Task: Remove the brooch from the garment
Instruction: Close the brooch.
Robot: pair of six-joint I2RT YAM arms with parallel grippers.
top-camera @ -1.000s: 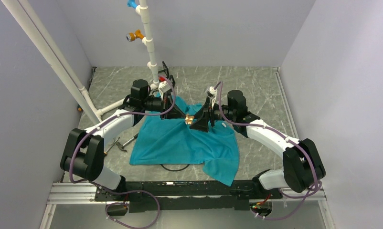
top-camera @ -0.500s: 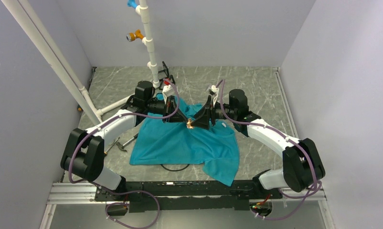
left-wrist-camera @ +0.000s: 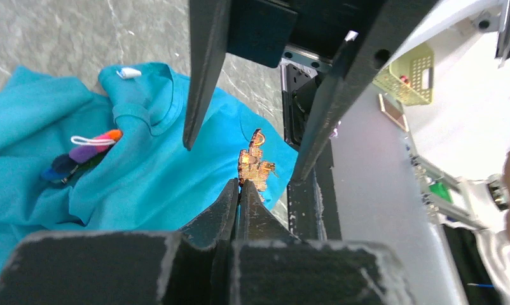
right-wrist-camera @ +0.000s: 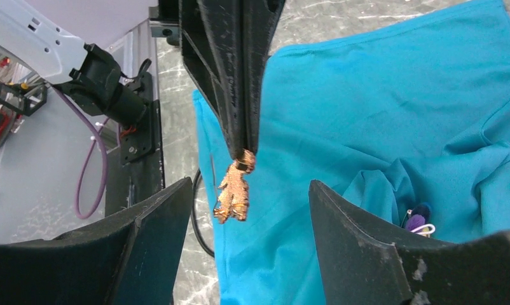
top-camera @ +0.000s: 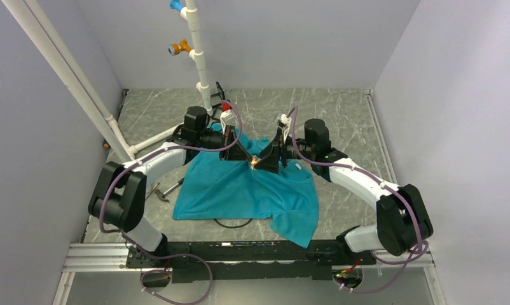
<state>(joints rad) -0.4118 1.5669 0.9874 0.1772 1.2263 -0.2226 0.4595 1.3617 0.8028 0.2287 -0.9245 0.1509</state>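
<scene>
While left hand (left-wrist-camera: 240,185) pinches copper piece (left-wrist-camera: 254,162) | right hand (right-wrist-camera: 249,189) apart | brooch (left-wrist-camera: 86,150) off garment (left-wrist-camera: 151,184)

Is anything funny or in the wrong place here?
Yes. The left fingers pinch a small orange piece in mid-air, while another colourful thing lies untouched in a fold of the rumpled garment.
</scene>
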